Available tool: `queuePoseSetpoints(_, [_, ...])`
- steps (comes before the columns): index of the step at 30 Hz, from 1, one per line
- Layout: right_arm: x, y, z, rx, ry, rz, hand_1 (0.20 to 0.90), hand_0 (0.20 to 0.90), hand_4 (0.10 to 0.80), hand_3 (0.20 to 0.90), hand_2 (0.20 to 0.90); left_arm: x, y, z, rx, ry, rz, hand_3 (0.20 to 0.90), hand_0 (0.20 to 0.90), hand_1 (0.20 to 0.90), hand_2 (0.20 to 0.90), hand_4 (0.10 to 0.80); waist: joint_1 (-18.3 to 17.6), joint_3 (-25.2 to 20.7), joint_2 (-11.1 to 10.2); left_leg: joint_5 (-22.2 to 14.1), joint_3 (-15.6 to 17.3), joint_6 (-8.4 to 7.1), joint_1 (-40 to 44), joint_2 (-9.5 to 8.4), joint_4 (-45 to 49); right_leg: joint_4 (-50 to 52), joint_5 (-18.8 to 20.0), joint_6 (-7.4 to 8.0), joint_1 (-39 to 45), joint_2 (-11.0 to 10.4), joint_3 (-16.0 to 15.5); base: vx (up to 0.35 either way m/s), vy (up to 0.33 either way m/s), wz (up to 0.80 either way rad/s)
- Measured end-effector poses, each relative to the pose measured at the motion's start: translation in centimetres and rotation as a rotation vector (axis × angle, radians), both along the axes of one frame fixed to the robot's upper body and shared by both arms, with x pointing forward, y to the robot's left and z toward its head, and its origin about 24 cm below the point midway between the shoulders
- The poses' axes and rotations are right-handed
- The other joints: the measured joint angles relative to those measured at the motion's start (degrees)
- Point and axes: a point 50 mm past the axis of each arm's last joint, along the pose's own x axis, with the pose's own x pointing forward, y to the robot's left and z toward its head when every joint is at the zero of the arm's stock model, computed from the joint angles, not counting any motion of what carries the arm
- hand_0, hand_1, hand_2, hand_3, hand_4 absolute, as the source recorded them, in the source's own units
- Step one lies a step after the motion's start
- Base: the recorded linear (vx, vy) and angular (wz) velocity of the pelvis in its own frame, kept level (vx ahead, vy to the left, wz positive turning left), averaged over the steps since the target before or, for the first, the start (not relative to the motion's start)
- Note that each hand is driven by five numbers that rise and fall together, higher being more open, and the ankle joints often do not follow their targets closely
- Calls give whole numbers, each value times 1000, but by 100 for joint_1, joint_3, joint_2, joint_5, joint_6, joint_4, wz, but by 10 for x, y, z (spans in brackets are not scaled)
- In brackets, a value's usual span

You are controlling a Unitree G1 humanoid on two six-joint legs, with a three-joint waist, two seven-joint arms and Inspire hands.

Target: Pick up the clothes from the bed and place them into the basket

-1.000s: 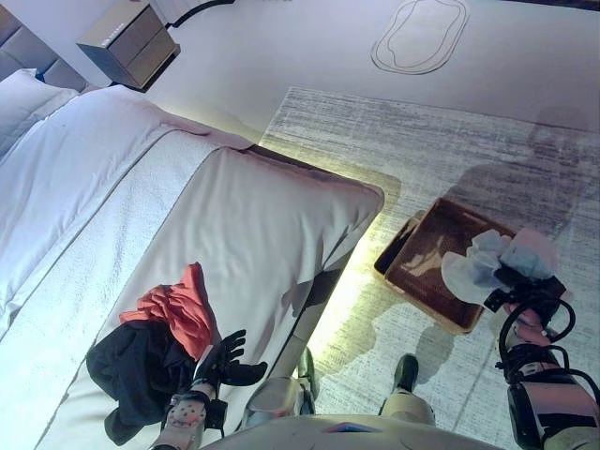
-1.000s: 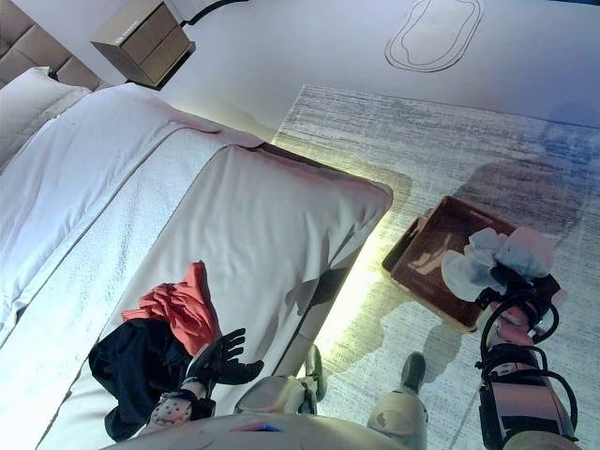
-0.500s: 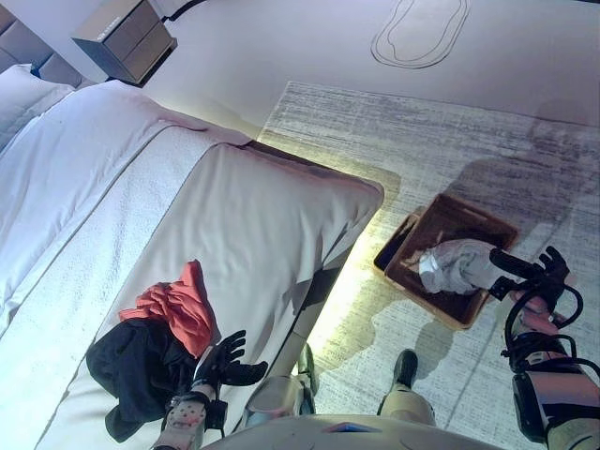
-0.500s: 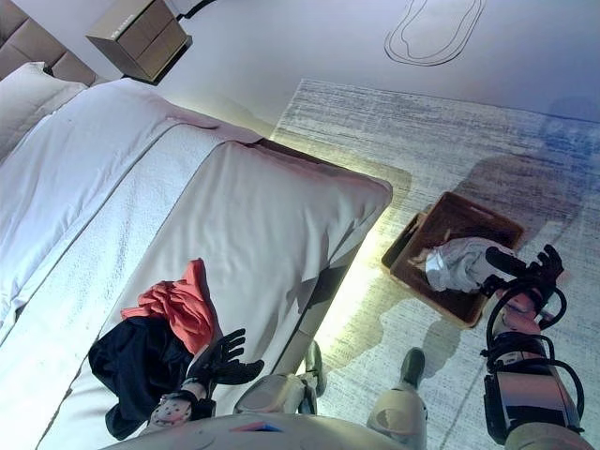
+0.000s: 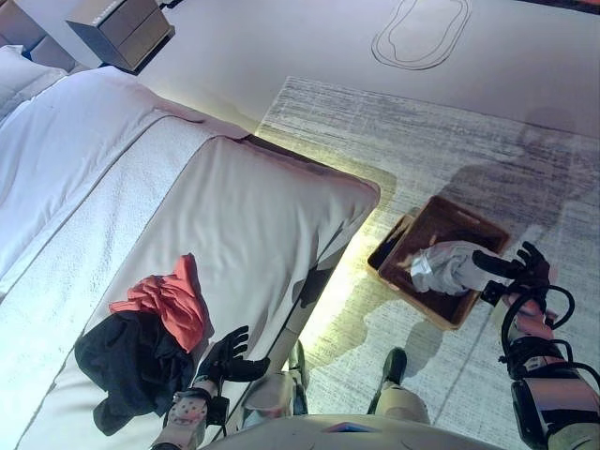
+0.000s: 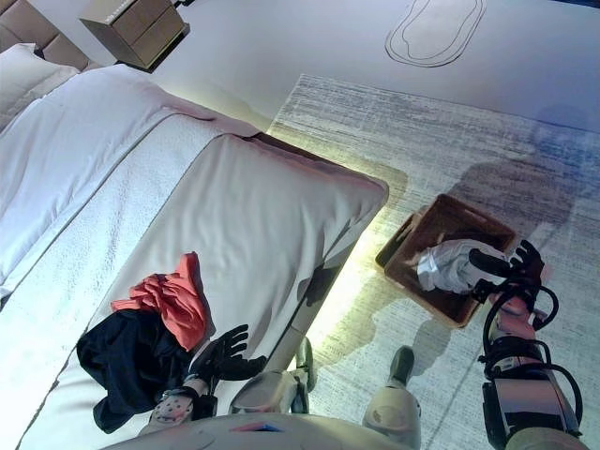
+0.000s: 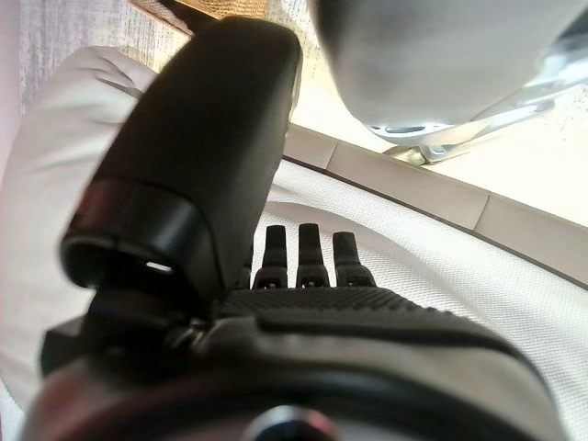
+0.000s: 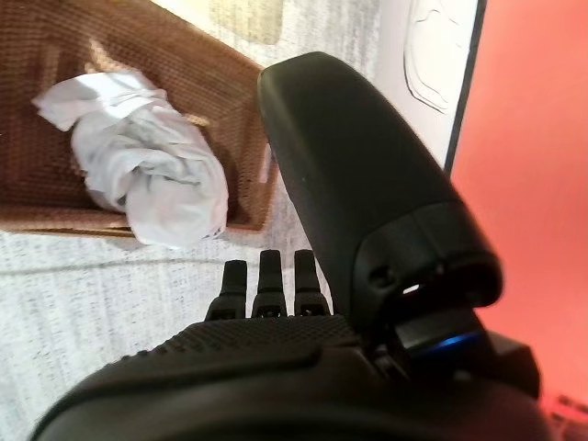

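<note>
A brown wicker basket [image 5: 405,242] stands on the rug to the right of the bed. A pale grey-white garment [image 5: 448,267] lies inside it, draped towards its near right rim, also seen as the garment [image 8: 156,179] in the basket [image 8: 55,197]. My right hand [image 5: 521,271] hovers just right of the basket, fingers spread and open, holding nothing. On the bed's near end lie a coral-red garment [image 5: 169,300] and a black garment [image 5: 122,361] touching each other. My left hand [image 5: 230,354] hovers open above the bed edge just right of them.
The white bed [image 5: 141,187] fills the left side, a pillow at its far left. A wooden nightstand [image 5: 117,28] stands beyond it. A grey rug [image 5: 422,150] covers the floor under the basket, and an oval outline [image 5: 419,33] marks the floor farther off.
My right hand has opened and let go of the pale garment, which dropped into the basket and settled there. The view has shifted a little. The left hand stays put.
</note>
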Motion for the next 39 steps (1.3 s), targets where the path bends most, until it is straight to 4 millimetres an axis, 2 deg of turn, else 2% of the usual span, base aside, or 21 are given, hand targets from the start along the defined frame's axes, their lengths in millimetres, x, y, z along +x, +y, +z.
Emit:
queuePoseSetpoints(4, [-23,22,-35,26,130,78,900,900,800,900,900,1,1,1,2,-14,13,900,900,900,900,800,67,-4,-98,154,-218,-139,27,20,6,-2,-53,67,199,15,-238,-48,-104,29])
queuePoseSetpoints(9, [-55,67,-84,114,327,252,900,900,800,900,900,1,2,1,-2,-21,36,900,900,900,900,800,407,-59,-160,313,-581,-244,-49,104,0,-29,-233,70,385,81,-662,-6,-77,43])
queuePoseSetpoints(12, [-61,93,-97,165,365,347,900,900,800,900,900,-11,6,-2,-3,6,79,900,900,900,900,800,610,-290,-183,316,-698,-243,-223,142,-1,-19,-247,76,435,146,-941,35,26,46])
queuePoseSetpoints(14, [-66,102,-102,186,375,379,900,900,800,900,900,-13,7,-3,-3,11,89,900,900,900,900,800,679,-371,-217,259,-583,-253,-262,176,-61,-6,-269,103,563,149,-1127,-49,86,78])
queuePoseSetpoints(15, [-74,107,-106,188,388,400,900,900,800,900,900,-13,8,-3,1,19,82,900,900,900,900,800,665,-501,-292,-106,229,-145,-338,352,1,2,-228,39,641,93,-1539,-87,150,132])
queuePoseSetpoints(16, [-81,112,-110,181,410,434,900,900,800,900,900,-7,10,-2,15,22,66,900,900,900,900,800,585,-558,-528,-220,1092,-85,-368,455,119,-15,-247,-61,701,-112,-1977,-82,233,177])
queuePoseSetpoints(17, [-84,117,-112,170,421,467,900,900,800,900,900,-8,10,-3,17,34,62,900,900,900,900,800,487,-641,-658,-201,1720,-30,-402,539,288,23,-250,-63,817,-251,-2249,-11,281,158])
queuePoseSetpoints(18, [-84,116,-111,147,425,490,900,900,800,900,900,-13,8,-5,12,53,52,900,900,900,900,800,429,-725,-658,-185,1967,-19,-353,605,357,69,-287,-13,903,-314,-2403,20,272,126])
queuePoseSetpoints(19, [-83,113,-109,110,433,515,900,900,800,900,900,-18,4,-7,3,73,51,900,900,900,900,800,397,-818,-527,-2,1958,-12,-308,632,299,167,-319,60,958,-314,-2486,37,272,90])
queuePoseSetpoints(20, [-80,113,-107,70,443,542,900,900,800,900,900,-21,2,-9,-2,88,55,900,900,900,900,800,399,-854,-534,355,1823,143,-281,477,229,359,-340,112,961,-457,-2482,46,257,64])
queuePoseSetpoints(24, [-55,137,-99,-69,437,757,900,900,800,900,900,-14,19,-3,51,64,51,900,900,900,900,800,537,-860,-868,261,1599,328,-287,-44,119,460,-303,63,1034,-858,-2301,106,222,45])
queuePoseSetpoints(27, [-43,151,-94,-208,462,943,900,900,800,900,900,-2,31,3,105,36,10,900,900,900,900,800,600,-835,-871,227,1254,432,-89,-218,-117,1319,-246,3,1044,-1195,-2204,160,160,70])
queuePoseSetpoints(29, [-38,156,-92,-291,479,1041,900,900,800,900,900,2,33,5,128,30,-23,900,900,900,900,800,562,-801,-753,192,870,513,33,-180,-243,2265,-318,85,855,-1388,-1673,105,-83,81])
queuePoseSetpoints(30, [-35,160,-90,-312,474,1071,900,900,800,900,900,10,33,8,140,11,-50,900,900,900,900,800,561,-790,-778,185,607,528,7,-165,-243,2384,-552,368,726,-1288,-1223,73,-128,104])
queuePoseSetpoints(31, [-31,165,-89,-341,467,1109,900,900,800,900,900,14,38,10,164,4,-62,900,900,900,900,800,488,-771,-758,195,422,545,-104,-109,-254,2142,-681,534,586,-956,-709,-59,-166,107])
queuePoseSetpoints(32, [-26,168,-85,-364,451,1134,900,900,800,900,900,15,41,12,177,3,-70,900,900,900,900,800,448,-756,-814,269,316,656,-194,-96,-243,1892,-690,547,443,-769,-583,-106,-191,74])
queuePoseSetpoints(33, [-18,170,-81,-394,439,1152,900,900,800,900,900,22,40,13,185,0,-78,900,900,900,900,800,523,-681,-869,331,223,759,-219,-105,-237,1751,-705,554,144,-621,-592,-156,-250,57])
queuePoseSetpoints(35, [3,176,-68,-498,402,1211,900,900,800,900,900,26,44,14,205,11,-79,900,900,900,900,800,312,-647,-873,311,-28,712,-578,-48,-207,948,-660,494,-208,-132,-246,-76,-179,83])
queuePoseSetpoints(36, [11,171,-61,-548,393,1216,900,900,800,900,900,34,42,17,210,-2,-91,900,900,900,900,800,279,-629,-943,393,-115,653,-724,-71,-214,771,-526,205,-284,-14,-217,1,-166,95])
queuePoseSetpoints(38, [23,168,-52,-602,381,1214,900,900,800,900,900,38,40,18,209,-17,-88,900,900,900,900,800,476,-588,-1018,432,-109,537,-793,21,-232,550,-527,198,-261,139,-276,41,-148,21])
queuePoseSetpoints(39, [31,171,-45,-646,357,1219,900,900,800,900,900,33,41,16,206,-4,-75,900,900,900,900,800,564,-557,-1074,540,-138,380,-789,118,-232,403,-440,164,-153,274,-323,63,-156,4])
